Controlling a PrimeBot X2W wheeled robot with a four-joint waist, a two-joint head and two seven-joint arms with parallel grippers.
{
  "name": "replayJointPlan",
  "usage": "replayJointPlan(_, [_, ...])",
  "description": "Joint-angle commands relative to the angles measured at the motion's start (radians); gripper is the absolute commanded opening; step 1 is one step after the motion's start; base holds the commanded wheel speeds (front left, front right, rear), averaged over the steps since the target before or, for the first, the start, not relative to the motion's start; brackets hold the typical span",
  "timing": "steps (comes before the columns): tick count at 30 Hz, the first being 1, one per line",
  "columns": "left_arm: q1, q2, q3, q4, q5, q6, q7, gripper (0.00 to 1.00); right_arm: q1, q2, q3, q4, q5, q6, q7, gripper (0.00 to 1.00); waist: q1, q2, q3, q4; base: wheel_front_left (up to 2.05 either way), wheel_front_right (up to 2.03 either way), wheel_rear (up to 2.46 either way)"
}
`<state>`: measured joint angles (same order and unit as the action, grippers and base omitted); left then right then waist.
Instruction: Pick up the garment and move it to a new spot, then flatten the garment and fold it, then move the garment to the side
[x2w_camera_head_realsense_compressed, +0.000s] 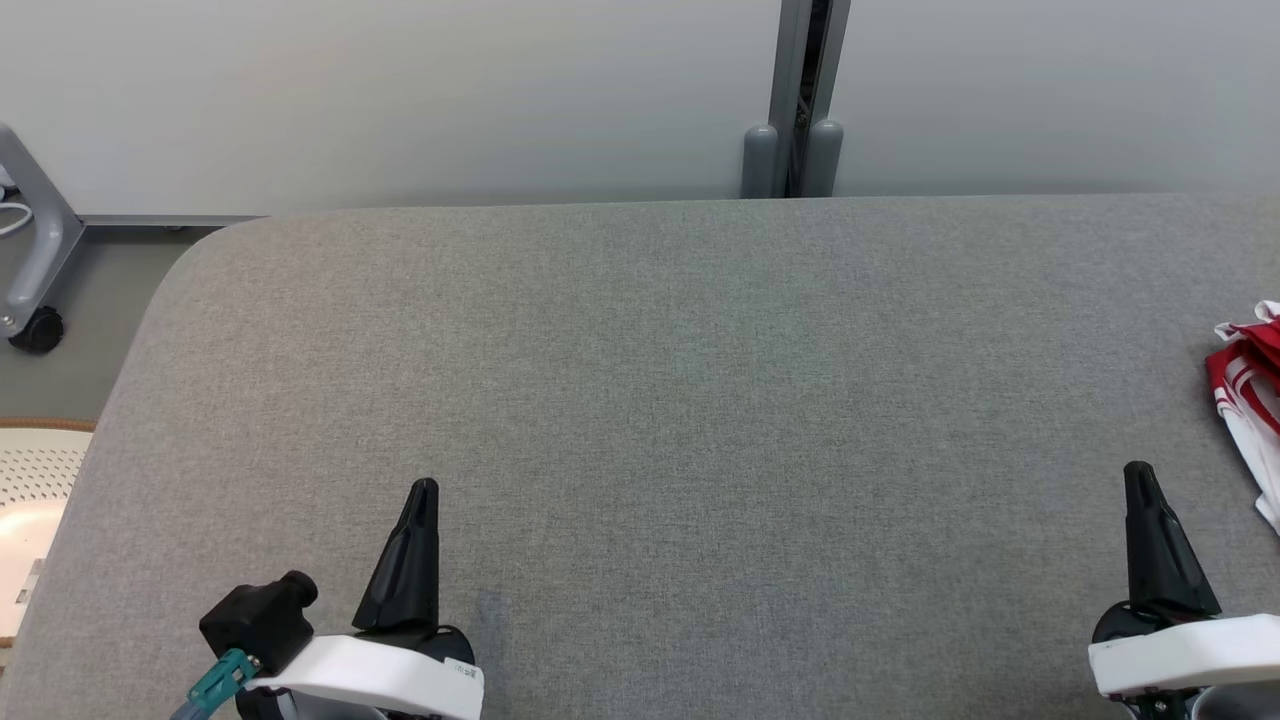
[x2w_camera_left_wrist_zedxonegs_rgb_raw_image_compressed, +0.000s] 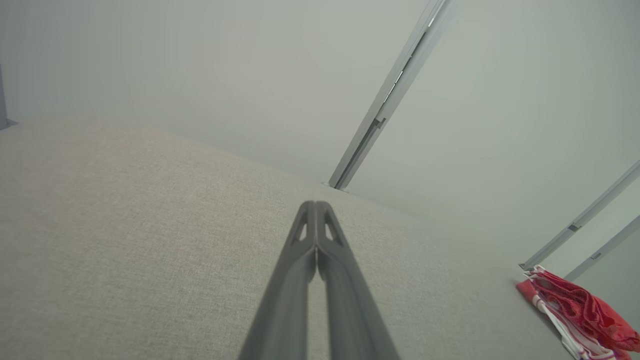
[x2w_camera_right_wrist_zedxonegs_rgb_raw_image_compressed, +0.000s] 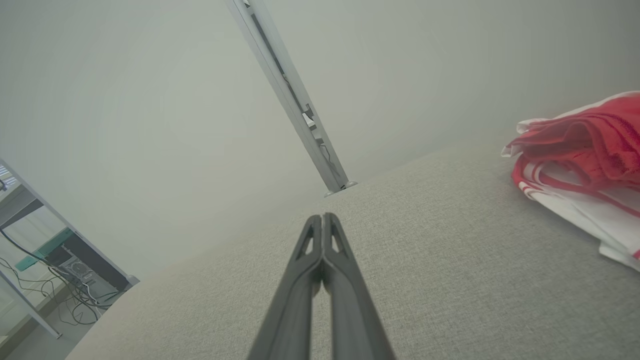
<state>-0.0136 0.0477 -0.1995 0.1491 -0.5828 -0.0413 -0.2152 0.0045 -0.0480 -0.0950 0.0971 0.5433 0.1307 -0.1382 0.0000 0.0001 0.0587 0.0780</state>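
1. A grey, fabric-covered desk (x2w_camera_head_realsense_compressed: 650, 380) with a rounded far-left corner spreads out before the robot, with a pale wall behind it.
2. The crumpled red-and-white striped cloth garment (x2w_camera_head_realsense_compressed: 1250, 390) lies in a heap on the desk at the right edge of the head view, partly cut off by the frame.
3. The left pincer (x2w_camera_head_realsense_compressed: 424, 492), two long dark fingers on a white wrist, is at the lower left. It is clenched tip to tip with nothing between them, well apart from the garment.
4. The right pincer (x2w_camera_head_realsense_compressed: 1137, 470), at the lower right, is likewise clenched and empty. It is near the garment, on the garment's left, and not touching it.
5. In the right wrist view, red folds lie on top of the garment's white cloth.
6. A grey metal post (x2w_camera_head_realsense_compressed: 800, 100) rises behind the desk's far edge.
7. A black castor (x2w_camera_head_realsense_compressed: 37, 328) on a grey frame leg stands on the floor at far left.
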Motion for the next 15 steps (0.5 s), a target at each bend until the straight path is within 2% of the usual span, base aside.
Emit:
replayJointPlan(1, [-0.035, 0.002, 0.004, -0.003, -0.042, -0.007, 0.003, 0.0, -0.026, -0.015, -0.014, -0.008, 0.043, 0.0, 0.013, 0.0, 0.0, -0.0001, -0.001, -0.001, 0.0, 0.0, 0.0])
replayJointPlan(15, [-0.072, 0.003, 0.005, 0.033, -0.249, -0.024, 0.029, 0.0, -0.037, -0.024, -0.06, 0.02, 0.256, 0.0, 0.089, 0.0, 0.0, -0.0001, -0.008, -0.011, 0.0, 0.0, 0.0])
